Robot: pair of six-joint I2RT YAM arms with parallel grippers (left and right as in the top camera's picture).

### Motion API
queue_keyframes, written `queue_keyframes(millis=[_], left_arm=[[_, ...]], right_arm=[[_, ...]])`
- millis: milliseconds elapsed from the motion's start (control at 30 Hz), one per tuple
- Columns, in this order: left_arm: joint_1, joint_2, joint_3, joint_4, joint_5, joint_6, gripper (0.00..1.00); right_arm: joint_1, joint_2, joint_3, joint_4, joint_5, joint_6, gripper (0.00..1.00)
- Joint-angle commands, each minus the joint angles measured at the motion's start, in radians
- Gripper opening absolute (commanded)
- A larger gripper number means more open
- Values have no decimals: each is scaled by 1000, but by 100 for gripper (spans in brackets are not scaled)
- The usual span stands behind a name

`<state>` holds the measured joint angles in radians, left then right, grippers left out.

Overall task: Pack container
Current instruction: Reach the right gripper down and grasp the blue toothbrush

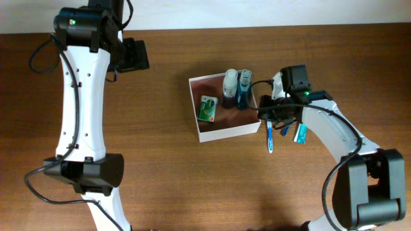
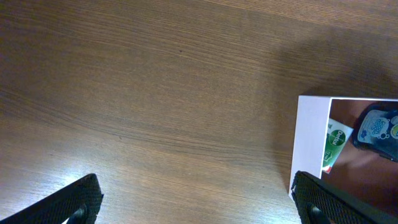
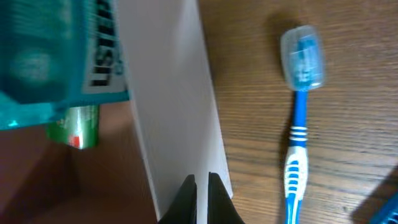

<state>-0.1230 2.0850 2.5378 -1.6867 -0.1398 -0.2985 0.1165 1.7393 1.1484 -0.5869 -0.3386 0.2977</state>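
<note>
My right gripper [image 3: 200,190] has its jaws drawn narrow, with only a thin slit between the fingertips. It sits right on the right-hand wall of the container [image 3: 174,93], at that wall's near end. I cannot tell from the wrist view whether the fingers actually pinch the cardboard or just rest over it.

The white box is open-topped and lies on the wooden table [image 2: 155,93], a little right of centre. My right arm reaches in to it from the near right. Just inside the wall I see a teal mouthwash bottle [image 3: 43,50] against the far right corner. A white-capped bottle [image 1: 230,85] stands beside it on its left. A small green packet [image 3: 78,127] lies flat on the brownish floor, further left.

Outside the wall, a blue toothbrush [image 3: 298,143] with a clear cap over its head lies on the table, just right of the gripper and apart from the box. A small blue-and-white item [image 1: 300,133] lies a bit further right.

My left gripper [image 2: 194,183] hangs wide open over bare wood, well to the left of the container and toward the far side. Only the box's left wall, the green packet and part of a bottle show at the right edge of its view.
</note>
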Motion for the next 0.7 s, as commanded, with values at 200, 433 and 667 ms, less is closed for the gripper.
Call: queue_keyframes(millis=[200, 433, 667], left_arm=[[2, -17, 15, -1, -11, 13, 99], [2, -17, 15, -1, -11, 13, 99], [2, -17, 15, -1, -11, 13, 99]], right_arm=[[13, -12, 15, -1, -300, -170, 4], [-48, -27, 19, -64, -30, -98, 22], [-83, -26, 19, -113, 157, -46, 53]])
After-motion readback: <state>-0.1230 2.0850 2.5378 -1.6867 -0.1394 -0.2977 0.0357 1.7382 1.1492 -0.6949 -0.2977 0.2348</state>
